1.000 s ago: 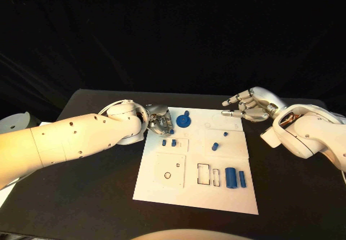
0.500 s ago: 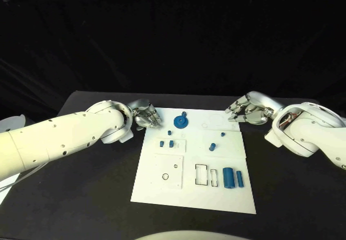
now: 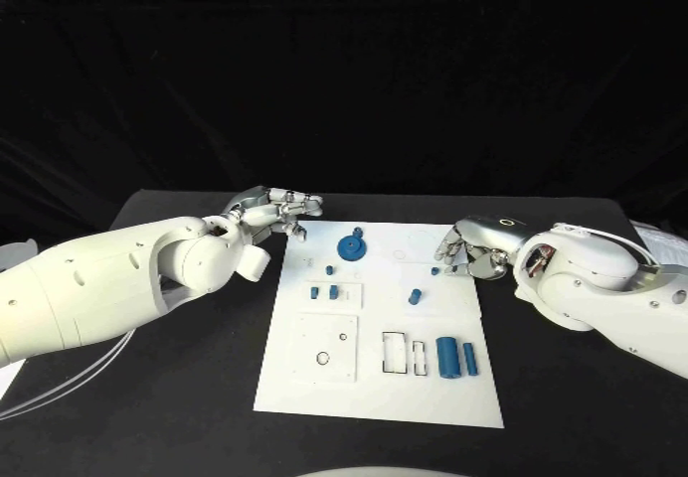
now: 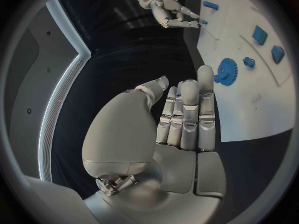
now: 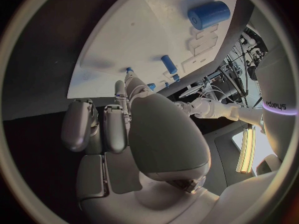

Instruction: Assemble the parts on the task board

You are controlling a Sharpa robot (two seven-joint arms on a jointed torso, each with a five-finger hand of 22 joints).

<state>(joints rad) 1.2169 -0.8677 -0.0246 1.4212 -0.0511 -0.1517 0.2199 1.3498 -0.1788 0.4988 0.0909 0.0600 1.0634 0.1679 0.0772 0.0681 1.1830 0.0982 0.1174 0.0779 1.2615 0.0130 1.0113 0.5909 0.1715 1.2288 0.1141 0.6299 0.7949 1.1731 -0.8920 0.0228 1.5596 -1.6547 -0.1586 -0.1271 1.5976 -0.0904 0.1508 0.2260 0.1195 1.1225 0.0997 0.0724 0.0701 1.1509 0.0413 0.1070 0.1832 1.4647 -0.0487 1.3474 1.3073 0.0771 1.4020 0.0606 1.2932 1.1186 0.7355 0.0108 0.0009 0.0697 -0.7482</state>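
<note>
The white task board [image 3: 370,383] lies mid-table. On it are a blue gear [image 3: 351,244], small blue pegs [image 3: 331,268] [image 3: 415,295], a pair of small blocks [image 3: 324,292] and two blue cylinders [image 3: 456,357]. My left hand [image 3: 279,211] hovers off the board's far left corner, fingers partly bent and close together, holding nothing; the left wrist view shows the fingers [image 4: 190,109] pointing toward the gear [image 4: 227,71]. My right hand [image 3: 470,250] sits at the board's right edge, fingers bent down, tips close to a small peg [image 3: 437,269]. I cannot tell whether they touch it.
Black table [image 3: 172,397] surrounds the board on all sides. The board has rectangular cut-outs [image 3: 405,354] and a raised square plate with a hole [image 3: 327,348]. The right wrist view shows the cylinders [image 5: 209,14] and a peg [image 5: 168,63] beyond the fingers.
My left hand has drawn back from beside the gear to the far left and opened its fingers slightly. My right hand has come down and inward to the board's right edge.
</note>
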